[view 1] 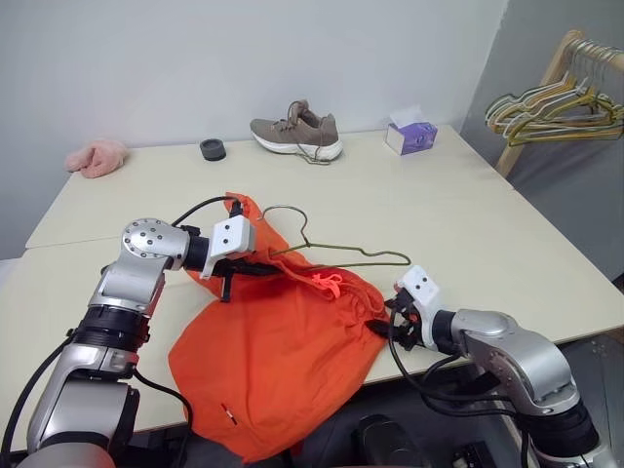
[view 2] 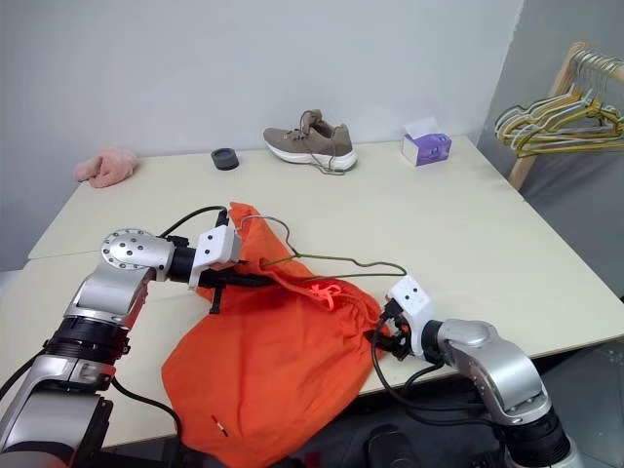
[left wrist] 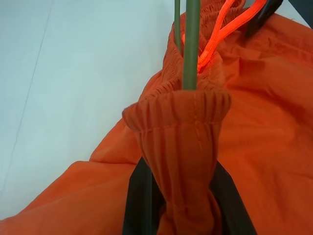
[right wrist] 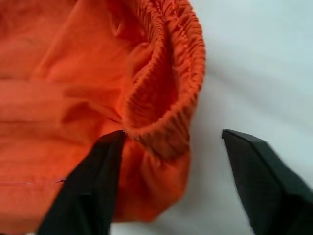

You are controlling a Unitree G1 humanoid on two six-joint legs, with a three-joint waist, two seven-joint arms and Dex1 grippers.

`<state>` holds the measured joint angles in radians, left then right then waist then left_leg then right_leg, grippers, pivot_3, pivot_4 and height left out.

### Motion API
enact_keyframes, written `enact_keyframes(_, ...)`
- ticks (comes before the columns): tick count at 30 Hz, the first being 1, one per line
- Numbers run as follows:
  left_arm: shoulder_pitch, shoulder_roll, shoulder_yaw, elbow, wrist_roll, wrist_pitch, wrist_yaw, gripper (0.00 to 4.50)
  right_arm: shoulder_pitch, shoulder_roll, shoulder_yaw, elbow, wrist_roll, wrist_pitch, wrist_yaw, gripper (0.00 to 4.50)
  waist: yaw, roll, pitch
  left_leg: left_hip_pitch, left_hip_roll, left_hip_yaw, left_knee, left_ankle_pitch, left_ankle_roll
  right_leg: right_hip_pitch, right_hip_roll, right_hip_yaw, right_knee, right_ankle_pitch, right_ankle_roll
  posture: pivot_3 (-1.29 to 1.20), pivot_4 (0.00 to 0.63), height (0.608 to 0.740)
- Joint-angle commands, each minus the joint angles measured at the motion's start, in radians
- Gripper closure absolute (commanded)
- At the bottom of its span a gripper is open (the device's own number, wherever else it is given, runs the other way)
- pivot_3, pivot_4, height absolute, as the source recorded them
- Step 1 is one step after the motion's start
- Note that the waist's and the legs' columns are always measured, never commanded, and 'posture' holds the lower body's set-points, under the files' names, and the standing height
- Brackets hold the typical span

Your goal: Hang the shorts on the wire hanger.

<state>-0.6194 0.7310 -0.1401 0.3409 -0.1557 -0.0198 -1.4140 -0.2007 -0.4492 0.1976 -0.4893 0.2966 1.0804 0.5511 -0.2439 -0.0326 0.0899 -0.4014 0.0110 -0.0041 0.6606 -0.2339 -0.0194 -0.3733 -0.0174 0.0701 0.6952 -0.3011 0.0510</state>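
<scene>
The orange shorts (view 1: 283, 351) lie bunched on the table, their legs hanging over its front edge. My left gripper (view 1: 261, 265) is shut on the gathered waistband (left wrist: 181, 127) at its left end. The thin olive wire hanger (view 1: 341, 255) lies along the top of the shorts, its hook curving up behind my left gripper and its wire (left wrist: 190, 44) running into the waistband opening. The orange drawstring (view 1: 330, 285) lies in a loop mid-waistband. My right gripper (right wrist: 172, 133) is open at the waistband's right end (right wrist: 166, 98), one finger (right wrist: 98, 171) against the fabric, the other over bare table.
At the table's (view 1: 468, 224) far side are a brown shoe (view 1: 297, 132), a small black round object (view 1: 213, 149), a pink fluffy cloth (view 1: 96, 156) and a purple tissue box (view 1: 410, 135). A wooden rack with several hangers (view 1: 561, 102) stands at the right.
</scene>
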Motion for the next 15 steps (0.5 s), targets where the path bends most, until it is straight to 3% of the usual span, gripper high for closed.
enact_keyframes(1, 0.014, 0.022, 0.043, -0.067, -0.045, 0.041, 0.006, 4.50, -0.007, 0.003, -0.016, -0.010, -0.013, -0.044, -0.035, 2.73, -0.001, 0.000, 0.000, 0.000, 0.000, 0.000, 0.000, 0.000, 0.000, 0.000, 0.000, 0.000, 0.000, 0.000, 0.000, -0.22, 0.035, 0.740)
enact_keyframes(6, 0.075, 0.079, 0.068, -0.152, -0.107, 0.137, -0.043, 4.50, -0.021, -0.033, -0.101, 0.041, -0.012, -0.098, -0.047, 4.48, -0.003, 0.000, 0.000, 0.000, 0.001, 0.000, 0.000, 0.000, 0.000, 0.000, 0.000, 0.000, 0.000, 0.000, 0.000, -0.22, 0.034, 0.740)
enact_keyframes(15, 0.099, 0.188, 0.045, -0.177, -0.111, 0.188, -0.114, 4.50, -0.051, -0.128, -0.169, 0.074, 0.027, -0.139, 0.013, 4.48, -0.002, 0.000, 0.000, 0.000, 0.000, 0.000, -0.001, 0.000, 0.000, 0.000, 0.001, 0.000, -0.001, 0.000, 0.000, -0.21, 0.032, 0.740)
